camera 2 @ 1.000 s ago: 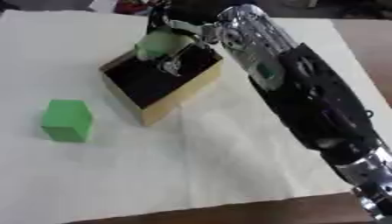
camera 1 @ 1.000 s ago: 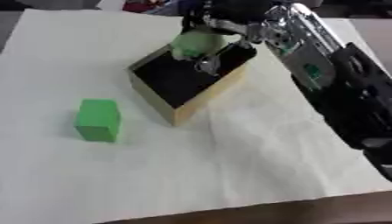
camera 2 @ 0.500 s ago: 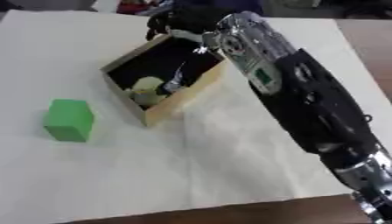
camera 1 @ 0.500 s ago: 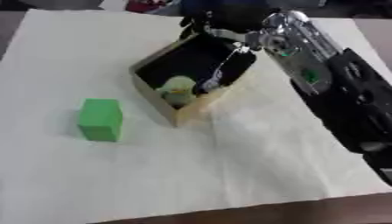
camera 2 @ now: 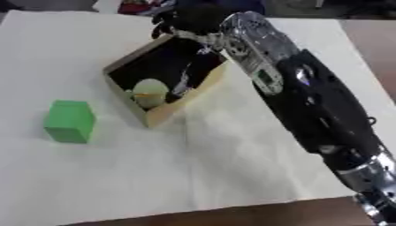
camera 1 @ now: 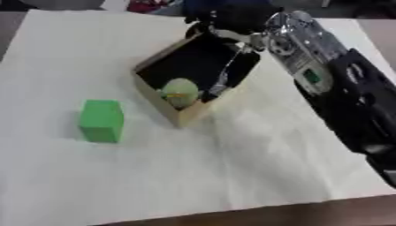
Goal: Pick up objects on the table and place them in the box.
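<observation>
A matte green cube [camera 1: 101, 120] sat alone at the left on the white-covered bench [camera 1: 232, 176], not yet boxed. To its right, a pale rounded object [camera 1: 179, 92] already lay in the near corner of the dark-lined cardboard box [camera 1: 179, 117]. Above the far rim hung the right robot hand [camera 2: 189, 20], dark and blurred; I could not tell its fingers' state

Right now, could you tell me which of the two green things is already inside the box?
The pale green rounded object, lying in the near corner of the box. The bright green cube sits outside on the white cloth, to the box's left.
</observation>
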